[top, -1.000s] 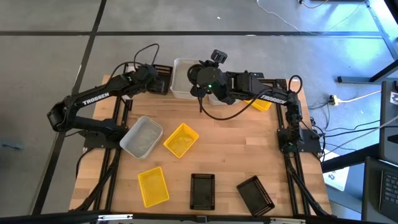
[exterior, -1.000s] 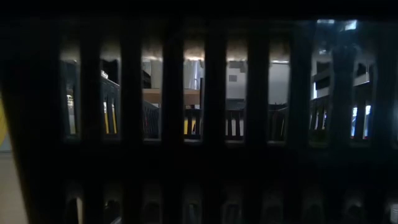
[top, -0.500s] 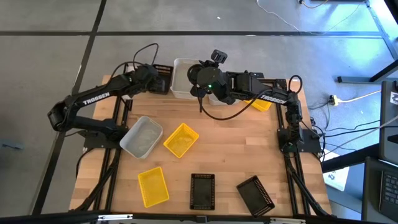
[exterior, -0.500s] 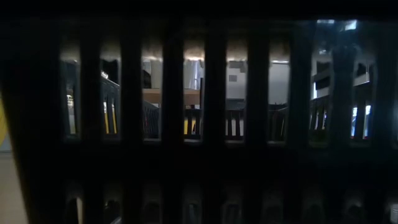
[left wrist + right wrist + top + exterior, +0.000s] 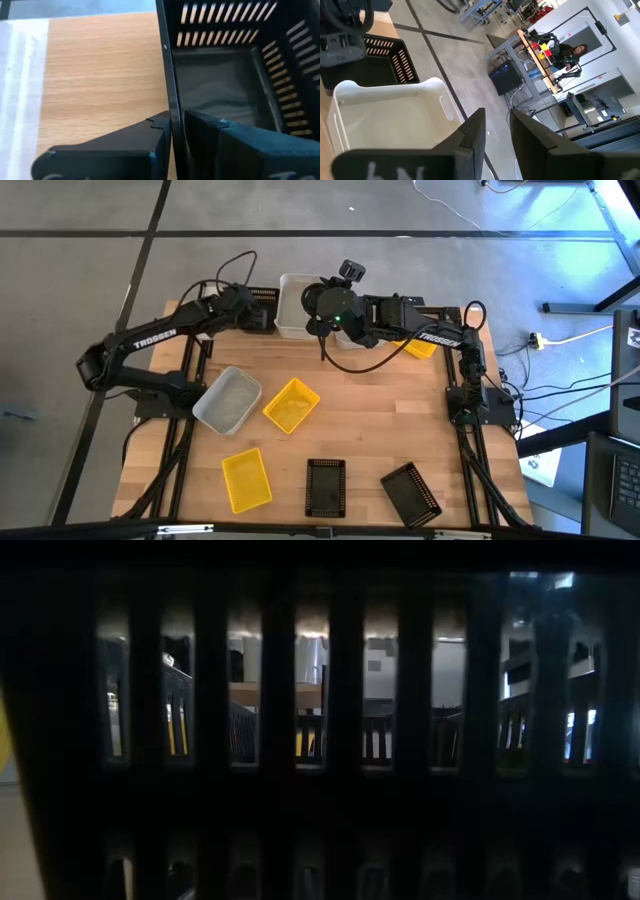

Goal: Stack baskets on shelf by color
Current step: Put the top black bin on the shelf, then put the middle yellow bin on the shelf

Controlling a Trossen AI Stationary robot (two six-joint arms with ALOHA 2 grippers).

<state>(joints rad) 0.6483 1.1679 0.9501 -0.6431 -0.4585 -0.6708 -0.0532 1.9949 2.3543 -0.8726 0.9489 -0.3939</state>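
A black perforated basket [image 5: 263,301] stands on its bottom on the light wood shelf [image 5: 100,75] at the table's far left. My left gripper [image 5: 176,131] is at its wall [image 5: 170,95], one finger outside and one inside, with a thin gap showing beside the inner finger. To its right a white basket [image 5: 293,306] sits on the shelf. My right gripper [image 5: 497,132] hangs above that white basket [image 5: 390,115], open, with nothing between its fingers. A yellow basket [image 5: 421,346] lies at the shelf's right end. My left gripper has its fingers astride the black basket's side wall [image 5: 170,112], slanting down from the table's left, the outer finger [image 5: 150,142] close against the wall. I cannot tell whether either finger touches it. The basket stands level on the shelf.
On the table lie a translucent white basket [image 5: 228,399], two yellow ones [image 5: 291,404] [image 5: 246,478] and two black ones [image 5: 325,486] [image 5: 410,492]. A black slotted wall [image 5: 320,740] close to the low camera fills that view. Bare wood shows at mid-table.
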